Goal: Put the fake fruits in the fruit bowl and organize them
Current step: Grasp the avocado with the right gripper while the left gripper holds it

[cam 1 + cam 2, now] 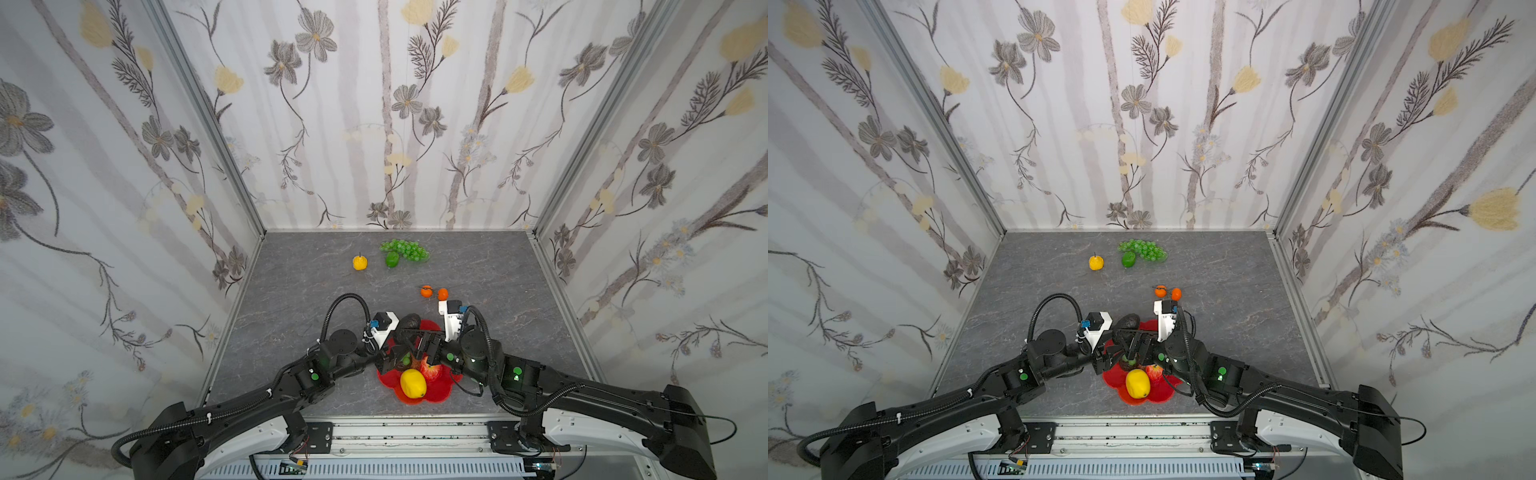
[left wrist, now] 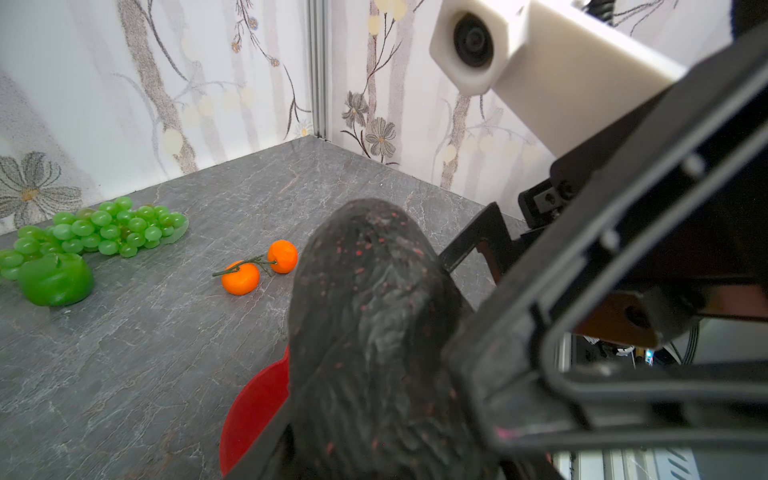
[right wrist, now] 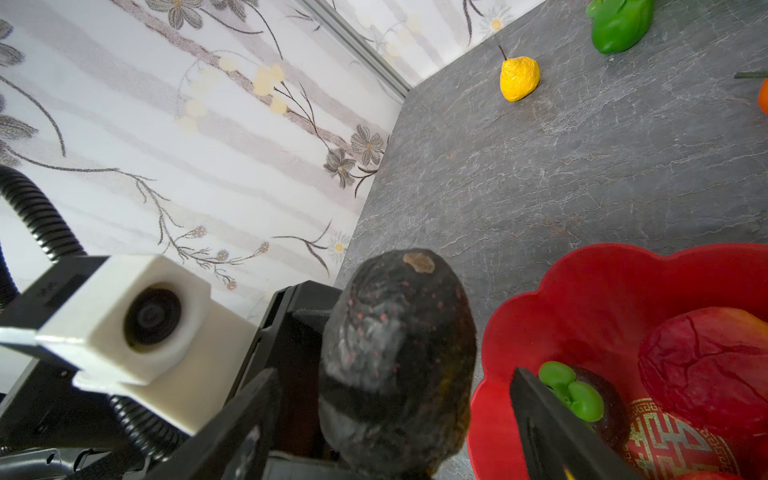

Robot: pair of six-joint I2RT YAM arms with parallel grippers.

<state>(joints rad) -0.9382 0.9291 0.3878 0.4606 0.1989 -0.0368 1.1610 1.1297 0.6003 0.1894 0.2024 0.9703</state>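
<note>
walls (image 1: pixel 374 124): flat panels papered with grey and yellow flowers, with metal posts at the far corners. They closed the table on the left, far and right sides.
table (image 1: pixel 291 299): flat, matte grey, marble-veined. Open surface lay left and right of the bowl (image 1: pixel 442 390) and across the middle.
bowl: glossy red plastic, shallow, with a scalloped petal rim and a gold pattern on its floor. It sat at centre, close to the near edge.
left claw (image 2: pixel 374 374): black fingers clenched on the avocado (image 2: pixel 365 291), at the bowl's far-left rim.
right claw (image 3: pixel 392 374): jaws spread wide with one finger on each side of the avocado. Red bowl showed through the gap on one side, so it gripped nothing.
grapes (image 1: pixel 405 249): a bunch of translucent green beads, far centre, near the far wall.
avocado: dark, pebbled and egg-shaped, flecked with red, with a tan stem scar on its end.
lemon (image 1: pixel 412 383): smooth yellow oval in the bowl's near part.
apple (image 1: pixel 430 370): red with wrinkled skin, in the bowl just right of the lemon.
lime (image 1: pixel 392 259): glossy green and dented, just beside the grapes on their near-left.
pear (image 1: pixel 360 262): crinkled yellow with a dark stem, left of the lime and apart from it.
oranges (image 1: pixel 434 293): two smooth small balls joined by a green stem, on the table beyond the bowl's far right.
</note>
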